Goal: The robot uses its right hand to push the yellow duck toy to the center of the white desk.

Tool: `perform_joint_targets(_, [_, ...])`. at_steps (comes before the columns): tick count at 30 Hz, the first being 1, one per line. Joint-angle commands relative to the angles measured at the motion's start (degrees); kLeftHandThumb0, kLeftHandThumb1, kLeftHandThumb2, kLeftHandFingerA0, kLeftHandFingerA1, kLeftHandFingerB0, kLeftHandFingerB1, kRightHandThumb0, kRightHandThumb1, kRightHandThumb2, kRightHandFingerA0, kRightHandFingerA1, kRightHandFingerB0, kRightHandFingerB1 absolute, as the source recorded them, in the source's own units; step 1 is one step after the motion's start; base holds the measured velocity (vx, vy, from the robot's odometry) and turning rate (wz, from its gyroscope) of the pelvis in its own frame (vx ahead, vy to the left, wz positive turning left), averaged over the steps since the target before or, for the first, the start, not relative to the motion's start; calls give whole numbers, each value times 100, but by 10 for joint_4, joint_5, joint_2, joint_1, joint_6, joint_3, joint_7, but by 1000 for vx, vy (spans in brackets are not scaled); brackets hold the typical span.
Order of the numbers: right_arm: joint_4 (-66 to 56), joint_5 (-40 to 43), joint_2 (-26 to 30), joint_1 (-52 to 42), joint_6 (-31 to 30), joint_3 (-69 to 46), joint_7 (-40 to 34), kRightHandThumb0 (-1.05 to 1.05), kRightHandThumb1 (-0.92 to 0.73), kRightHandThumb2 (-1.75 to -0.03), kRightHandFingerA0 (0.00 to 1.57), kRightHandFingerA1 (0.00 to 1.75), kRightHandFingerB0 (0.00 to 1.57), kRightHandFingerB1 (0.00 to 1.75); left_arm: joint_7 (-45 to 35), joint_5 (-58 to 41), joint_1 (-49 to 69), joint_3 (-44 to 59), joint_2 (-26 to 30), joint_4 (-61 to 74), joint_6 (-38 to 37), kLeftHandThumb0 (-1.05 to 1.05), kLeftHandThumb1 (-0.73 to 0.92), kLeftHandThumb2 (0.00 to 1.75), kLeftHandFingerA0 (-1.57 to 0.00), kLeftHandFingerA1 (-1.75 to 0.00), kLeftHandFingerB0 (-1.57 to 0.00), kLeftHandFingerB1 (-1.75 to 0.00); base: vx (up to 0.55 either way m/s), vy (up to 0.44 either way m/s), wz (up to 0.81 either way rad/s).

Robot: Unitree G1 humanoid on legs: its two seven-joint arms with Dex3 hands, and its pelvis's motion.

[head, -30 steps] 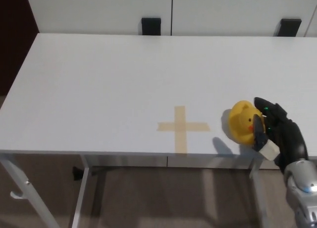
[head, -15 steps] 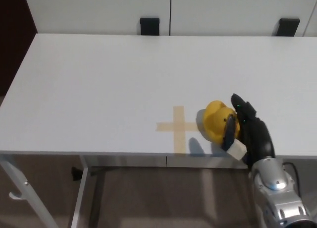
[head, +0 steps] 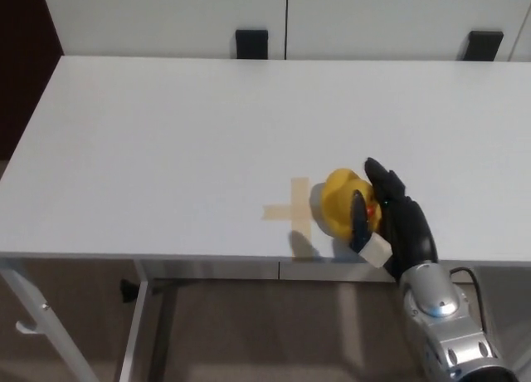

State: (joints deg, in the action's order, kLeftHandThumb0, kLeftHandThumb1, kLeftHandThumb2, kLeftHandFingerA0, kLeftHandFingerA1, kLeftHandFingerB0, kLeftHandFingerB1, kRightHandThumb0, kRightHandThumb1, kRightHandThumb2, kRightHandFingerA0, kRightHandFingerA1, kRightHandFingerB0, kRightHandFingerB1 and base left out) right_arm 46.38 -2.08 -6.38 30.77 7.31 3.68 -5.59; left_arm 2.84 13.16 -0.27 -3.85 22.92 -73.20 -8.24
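Note:
A yellow duck toy [head: 338, 201] stands on the white desk [head: 166, 141], just right of a tan tape cross [head: 294, 209] and touching its right arm. My right hand [head: 390, 220] is pressed flat against the duck's right side, fingers stretched out and apart, holding nothing. The silver forearm comes up from the lower right, below the desk's front edge. My left hand does not show.
Two black brackets [head: 251, 43] [head: 484, 45] sit at the desk's far edge against white cabinet panels. The desk's front edge runs just below the duck and hand. White desk legs [head: 37, 315] and the floor show underneath.
My right hand has slid left along the front of the desk, and the duck has moved left with it, from well right of the tape cross to its right arm.

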Motion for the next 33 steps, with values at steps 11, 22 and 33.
perform_joint_targets(11, [-8, -21, -50, 21, -53, 46, 22, -96, -81, -125, 5, 14, 8, 9, 7, 11, 2, -10, 3, 2, -28, -13, 74, 67, -87, -70, -89, -58, 0, 0, 0])
perform_joint_targets(22, [-18, -42, -60, 21, -66, 67, 5, -97, -80, -127, 4, 16, 8, 12, 10, 6, 0, -13, -4, 1, -19, -12, 73, 67, -87, -64, -88, -58, 0, 0, 0])
perform_joint_targets(33, [-18, -182, -3, 24, -108, 106, -194, -105, -92, -97, 0, 0, 0, 0, 10, 7, 7, -14, -5, -2, -17, -12, 74, 66, -85, -72, -86, -56, 0, 0, 0])
